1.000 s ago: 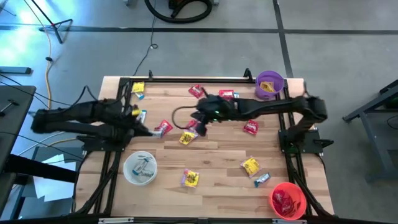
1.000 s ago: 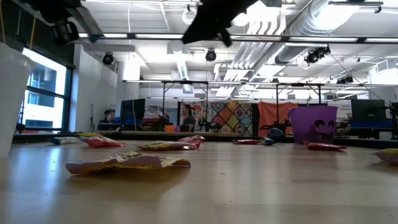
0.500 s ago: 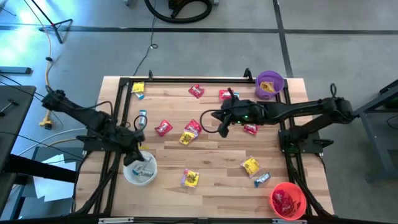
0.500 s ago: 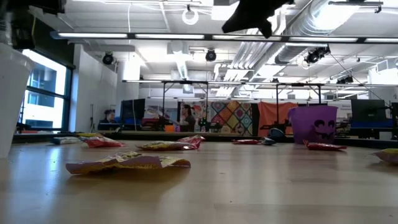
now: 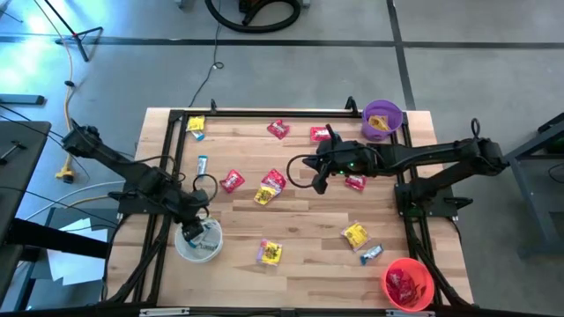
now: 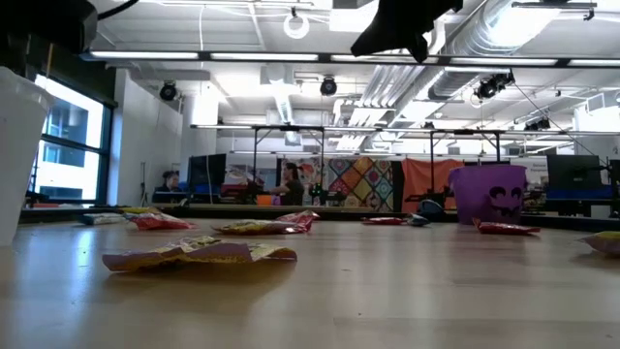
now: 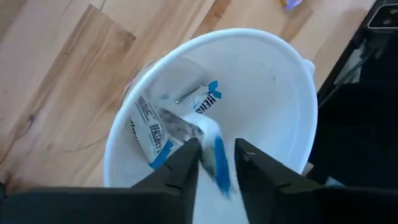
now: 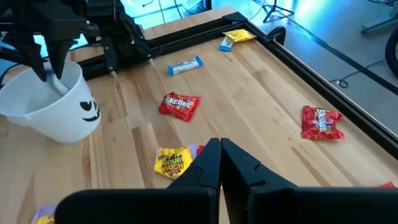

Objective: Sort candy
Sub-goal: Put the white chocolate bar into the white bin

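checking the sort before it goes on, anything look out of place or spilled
Nothing spilled or damaged. The left gripper hangs over the white bowl, a blue-white candy between its parted fingers. The right gripper is shut, empty, above loose candies.

Bright, even light fell on my table [image 5: 308,255] from the ceiling strip lamps [image 6: 291,58] that showed in the low view, so shadows under my arms stayed faint and soft. A cold blue glare washed the floor at the high view's left edge, and the window [image 6: 73,145] in the low view was blown out white. Between my left fingers [image 7: 180,171] the light blue candy [image 7: 214,152] was smeared with motion blur, and the nearest wrapper [image 6: 199,254] in the low view looked soft.
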